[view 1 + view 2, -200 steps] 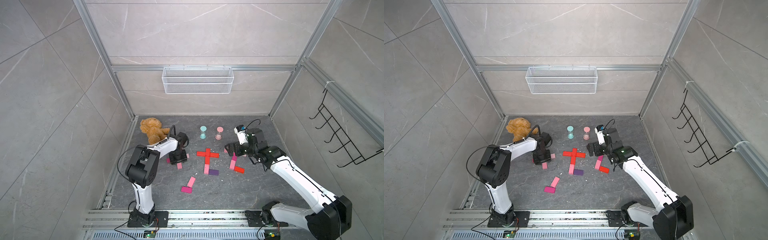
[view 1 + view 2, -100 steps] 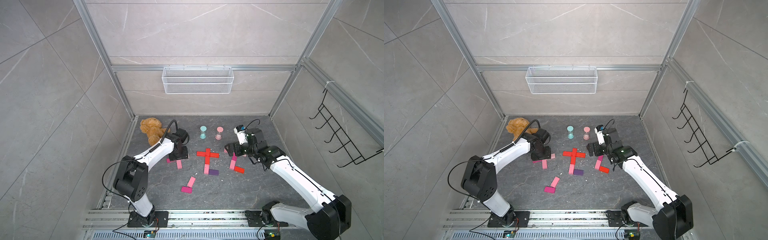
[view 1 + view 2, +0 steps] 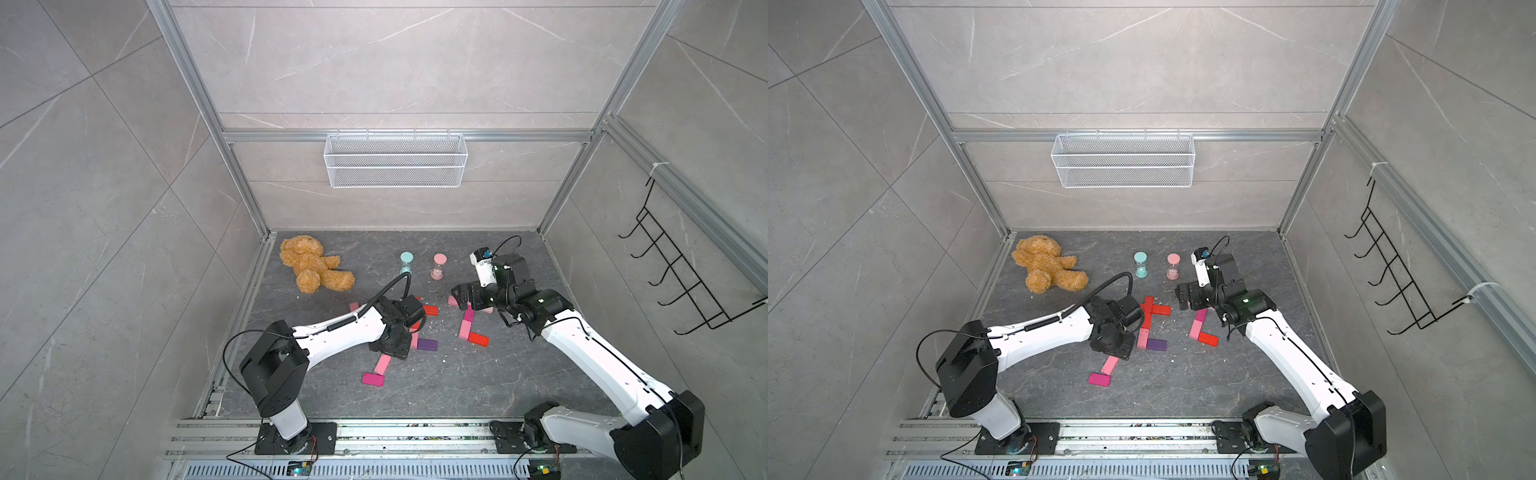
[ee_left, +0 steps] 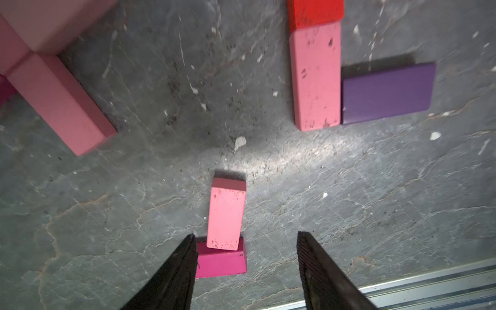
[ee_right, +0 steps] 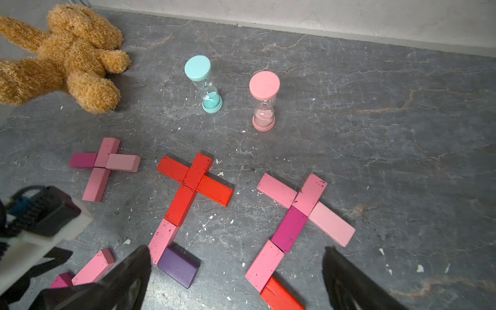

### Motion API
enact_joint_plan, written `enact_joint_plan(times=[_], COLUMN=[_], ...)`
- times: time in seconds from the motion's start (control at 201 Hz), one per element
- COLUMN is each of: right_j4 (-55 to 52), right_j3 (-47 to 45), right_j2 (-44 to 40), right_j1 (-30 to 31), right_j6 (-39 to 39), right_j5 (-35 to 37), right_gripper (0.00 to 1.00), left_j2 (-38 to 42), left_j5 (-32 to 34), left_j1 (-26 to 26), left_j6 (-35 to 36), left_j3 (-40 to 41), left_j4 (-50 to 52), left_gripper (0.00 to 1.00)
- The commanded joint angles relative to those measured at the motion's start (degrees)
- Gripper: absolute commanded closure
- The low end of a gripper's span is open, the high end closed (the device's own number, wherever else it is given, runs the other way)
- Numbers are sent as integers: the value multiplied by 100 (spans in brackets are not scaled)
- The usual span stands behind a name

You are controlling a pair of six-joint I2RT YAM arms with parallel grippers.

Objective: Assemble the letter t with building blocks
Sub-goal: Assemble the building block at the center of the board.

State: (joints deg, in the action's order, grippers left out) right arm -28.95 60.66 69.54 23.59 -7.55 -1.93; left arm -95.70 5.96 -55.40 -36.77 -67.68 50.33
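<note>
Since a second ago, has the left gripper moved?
Yes. In a top view the left gripper has moved away from the bear, down to just beside the purple block.

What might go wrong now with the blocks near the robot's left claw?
The left gripper, open, hangs over a loose pink block that meets a magenta block; closing might shove both askew. It also sits close to the purple block, so a swing might knock it.
</note>
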Motion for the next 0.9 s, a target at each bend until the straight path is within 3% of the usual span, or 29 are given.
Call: enact_joint_plan(times=[0.0, 0.343, 0.891], right_j4=[-112, -128, -150], right_j3=[97, 112, 165], right_j2=[-71, -43, 19], right_j1=[14, 15, 4], right_j6=[-81, -82, -73], right_j5=[130, 149, 158], right_gripper=[0, 0, 0], left_j2=[70, -192, -488], left_j5=[102, 316, 345], left_j1=[-141, -314, -188], left_j6=[-531, -966, -1303], left_j3=[235, 729, 844], left_j4=[-88, -322, -570], left_gripper=[39, 42, 62])
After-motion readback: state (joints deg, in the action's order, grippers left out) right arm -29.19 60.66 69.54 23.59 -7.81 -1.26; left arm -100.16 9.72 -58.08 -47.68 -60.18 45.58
